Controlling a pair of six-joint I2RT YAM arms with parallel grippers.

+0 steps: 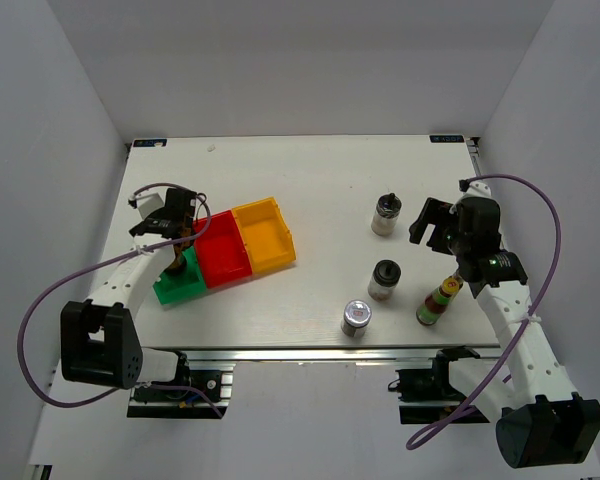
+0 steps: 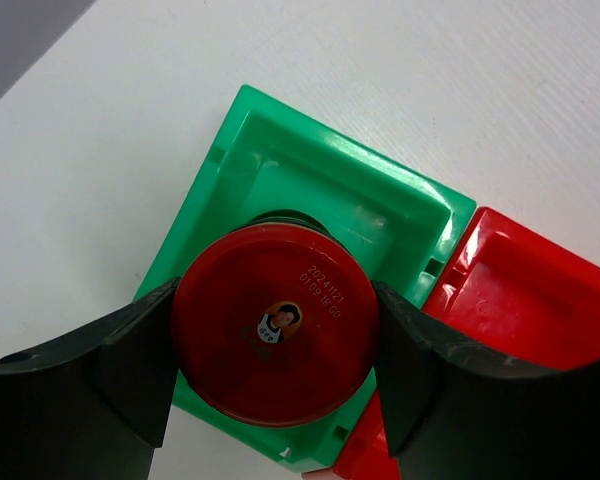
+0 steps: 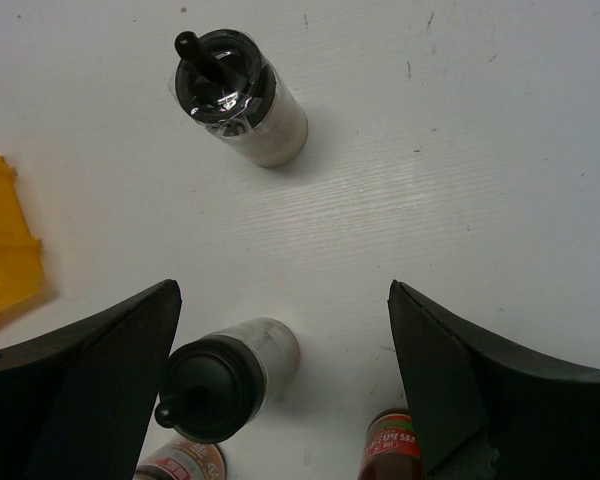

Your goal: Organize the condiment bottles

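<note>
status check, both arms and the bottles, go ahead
Left gripper shut on red-lid jar, over green bin. Right gripper open, empty. Far black-lid jar, near black-lid jar, silver-lid jar, sauce bottle on table. Nothing blocking.

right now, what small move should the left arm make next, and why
Probably lower a little, then open. The left gripper is shut on the red-lid jar, and the jar sits right over the green bin, so it looks lined up for release. Whether its base already touches the bin floor cannot be told, hence easing down first.

red lid [image 2: 275, 338], printed date code 20241121
</note>
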